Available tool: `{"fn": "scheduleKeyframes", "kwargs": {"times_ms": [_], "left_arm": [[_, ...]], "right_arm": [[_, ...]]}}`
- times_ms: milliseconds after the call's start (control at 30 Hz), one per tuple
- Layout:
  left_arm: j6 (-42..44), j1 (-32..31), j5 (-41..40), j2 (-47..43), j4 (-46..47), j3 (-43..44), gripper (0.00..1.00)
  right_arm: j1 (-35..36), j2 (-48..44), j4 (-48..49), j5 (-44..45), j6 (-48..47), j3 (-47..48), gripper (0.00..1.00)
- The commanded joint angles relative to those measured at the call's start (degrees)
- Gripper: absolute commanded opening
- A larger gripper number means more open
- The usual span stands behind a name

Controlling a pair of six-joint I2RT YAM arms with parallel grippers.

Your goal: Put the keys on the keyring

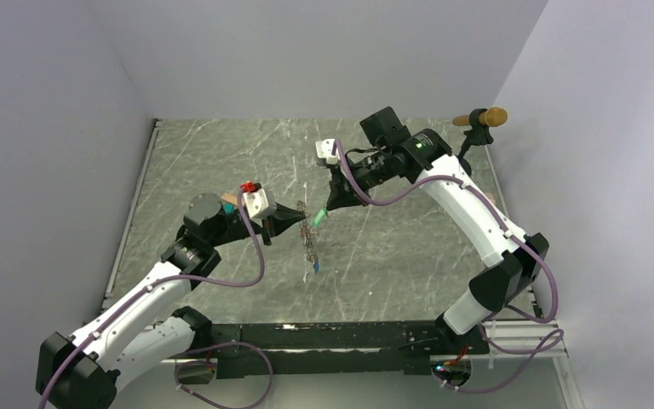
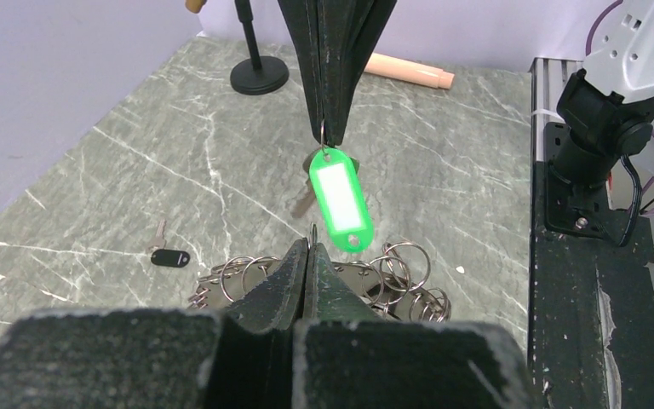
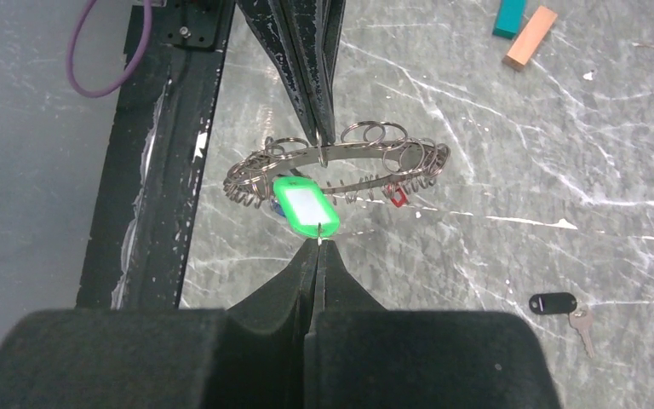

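Keyring (image 3: 353, 156), thin hoop fringed with small rings, pinched aloft in my left hand (image 1: 304, 214). Green-tagged key (image 2: 338, 198) dangles from my right hand (image 1: 326, 209) beside it; blue tag (image 1: 316, 267) at hoop's bottom.

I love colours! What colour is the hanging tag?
Tag: green, white middle; left wrist view.

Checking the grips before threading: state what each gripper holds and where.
The left gripper pinches the keyring by one of its small rings. The right gripper pinches the green key by its tag's small loop.
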Motion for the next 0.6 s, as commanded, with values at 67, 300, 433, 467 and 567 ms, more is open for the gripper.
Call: {"fn": "scheduleKeyframes", "kwargs": {"times_ms": [67, 300, 433, 467, 567], "left_arm": [[-2.53, 0.55, 1.48, -1.38, 8.56, -0.71, 0.0], [-7.66, 0.86, 2.23, -0.21, 12.96, -1.79, 0.0], [-9.17, 0.96, 2.11, 0.1, 14.66, -2.32, 0.0], [-9.56, 0.98, 2.03, 0.17, 15.13, -2.47, 0.0], [-10.78, 1.19, 2.48, 0.69, 16.55, -2.86, 0.0]], "right_arm": [[0.58, 0.46, 2.66, -3.07, 0.69, -0.65, 0.0], [2.61, 2.0, 2.81, -2.0, 0.84, 0.05, 0.0], [3.01, 2.13, 3.28, -1.46, 1.26, 0.25, 0.0], [3.01, 2.16, 3.36, -1.4, 1.42, 0.32, 0.0], [3.19, 2.2, 3.47, -1.35, 1.59, 0.61, 0.0]]}}
